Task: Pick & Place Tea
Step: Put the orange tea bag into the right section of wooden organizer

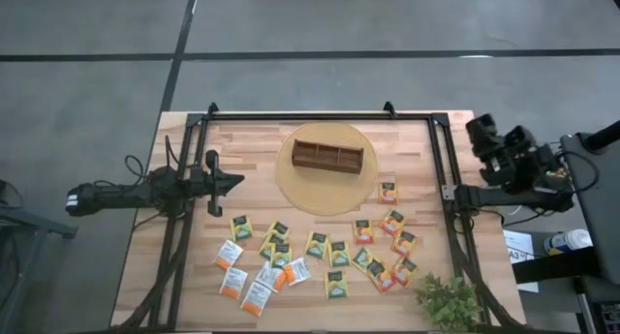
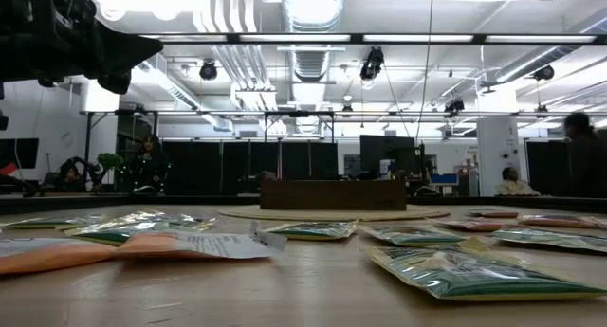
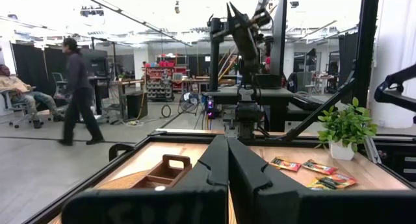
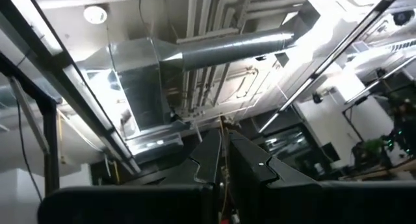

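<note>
Closest to my low camera, a green tea packet [image 2: 469, 273] lies flat at lower right of the frame on the bench [image 1: 407, 140]. From above, I see the tea [image 1: 320, 257] scattered across the lower half of the picture, none in the wooden tray [image 1: 327, 157], which sits on a round mat [image 1: 291, 184] at upper centre. My left claw [image 1: 235, 182] hangs at left of centre, pressed shut and empty. My right claw [image 4: 224, 152] is moving at far right, tilted at the ceiling, closed on nothing. A potted plant [image 1: 448, 303] stands at lower right.

Glossy tea packets [image 1: 338, 254], wooden table [image 1: 242, 150]
</note>
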Robot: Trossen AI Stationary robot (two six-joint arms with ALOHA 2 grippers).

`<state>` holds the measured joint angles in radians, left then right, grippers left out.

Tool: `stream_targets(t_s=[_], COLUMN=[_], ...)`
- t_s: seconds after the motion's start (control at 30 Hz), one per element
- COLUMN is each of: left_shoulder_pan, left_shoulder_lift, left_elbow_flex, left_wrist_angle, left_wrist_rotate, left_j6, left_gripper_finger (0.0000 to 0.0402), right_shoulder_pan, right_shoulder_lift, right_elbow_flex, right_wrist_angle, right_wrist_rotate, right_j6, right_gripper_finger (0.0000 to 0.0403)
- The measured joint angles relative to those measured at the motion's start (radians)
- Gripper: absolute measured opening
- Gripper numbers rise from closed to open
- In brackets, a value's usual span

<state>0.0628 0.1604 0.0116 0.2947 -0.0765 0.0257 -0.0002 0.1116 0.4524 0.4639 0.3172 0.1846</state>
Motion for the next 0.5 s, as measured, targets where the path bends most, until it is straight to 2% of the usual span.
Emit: stream_targets(t_s=[0.17,0.5], left_shoulder_pan=[0.0,0.0], left_shoulder_lift=[0.0,0.0], left_elbow_flex=[0.0,0.0], left_wrist_angle=[0.0,0.0], left_wrist_rotate=[0.0,0.0], left_j6=[0.0,0.0], left_gripper_finger=[0.0,0.0], right_shoulder_pan=[0.0,0.0], right_shoulder_lift=[0.113,0.389], right_elbow_flex=[0.171,0.52], right_wrist_angle=[-0.098,-0.514], right_wrist_rotate=[0.0,0.0], right_j6=[-0.027,-0.031], right_gripper_finger=[0.0027,0.0027])
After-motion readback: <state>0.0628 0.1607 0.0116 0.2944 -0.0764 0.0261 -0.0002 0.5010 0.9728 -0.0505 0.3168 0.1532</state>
